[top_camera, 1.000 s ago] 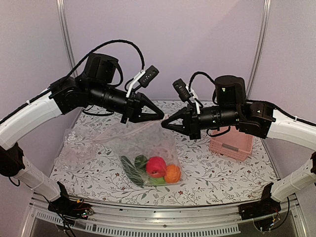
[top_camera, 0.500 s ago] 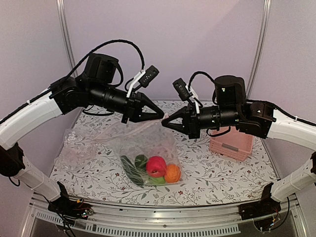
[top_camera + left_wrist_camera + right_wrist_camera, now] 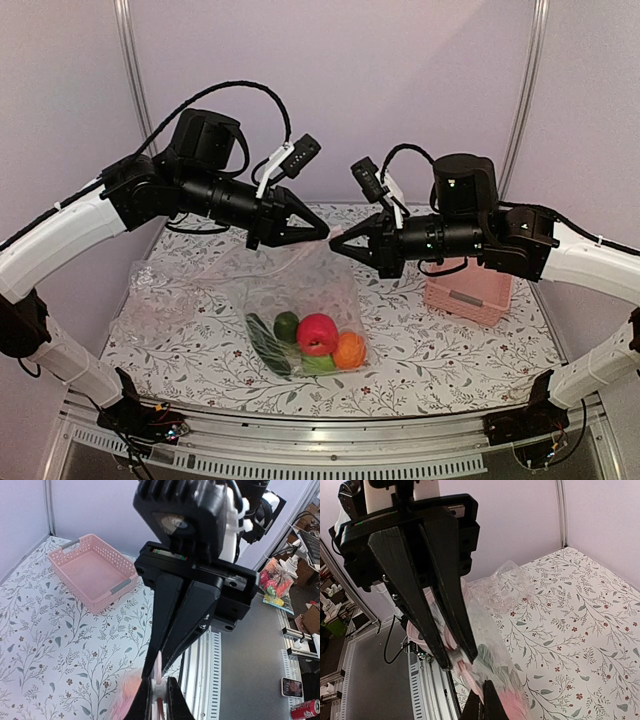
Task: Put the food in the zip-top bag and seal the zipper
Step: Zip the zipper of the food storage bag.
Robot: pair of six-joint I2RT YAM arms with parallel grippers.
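From above, the left gripper (image 3: 322, 232) and the right gripper (image 3: 339, 244) meet tip to tip over the middle of the flower-printed worktop (image 3: 450, 345). Each has its jaws pinched shut on the top edge of a thin, glossy see-through zip-top bag (image 3: 300, 285). The bag hangs down from that edge, and its lower end rests on the worktop with the toy food inside: a red apple (image 3: 317, 334), an orange (image 3: 349, 350) just right of it, a long dark green cucumber (image 3: 265, 347) on the left, a round green piece (image 3: 287, 325) between cucumber and apple, and a lighter green piece (image 3: 319, 366) under the apple. A hazy crumpled clear film (image 3: 160, 300) lies to the left of the bag, and a pink slatted plastic basket (image 3: 468, 292) stands well apart on the right. In the left wrist view, the left jaws are closed at the bottom edge on a narrow pale strip (image 3: 157, 691). The right gripper's fingers, pressed together, come down onto the same strip just beyond. The basket stands further back, with nothing visible in it. In the right wrist view, the right jaws are together at the bottom edge, and the left gripper's fingers taper to a closed tip on the pale strip. The clear plastic of the bag trails off behind them.
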